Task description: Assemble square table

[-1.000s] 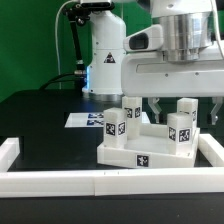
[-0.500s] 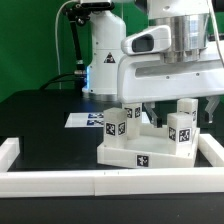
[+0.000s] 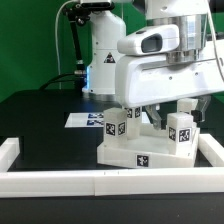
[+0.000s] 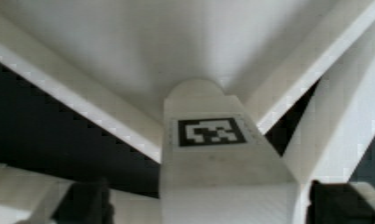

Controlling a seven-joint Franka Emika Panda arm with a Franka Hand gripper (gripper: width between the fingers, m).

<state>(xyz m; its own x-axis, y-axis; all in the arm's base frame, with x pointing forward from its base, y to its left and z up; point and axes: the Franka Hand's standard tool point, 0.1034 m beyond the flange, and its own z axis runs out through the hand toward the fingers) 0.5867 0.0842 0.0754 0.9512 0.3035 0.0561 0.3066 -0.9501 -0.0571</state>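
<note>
With its fingers straddling a small white tagged plastic leg block (image 4: 216,150) standing on the large white square rimmed slab (image 3: 140,155) directly below, the two-finger gripper (image 4: 198,195) is partly open, grasp unconfirmed; centre the block before squeezing.

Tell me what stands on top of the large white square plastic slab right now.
On the slab four small white tagged leg blocks show. The gripper has come down over the front-right one.

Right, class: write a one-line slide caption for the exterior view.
Panda gripper lowered over upright leg blocks standing on the square table slab, with white border rails in front.
</note>
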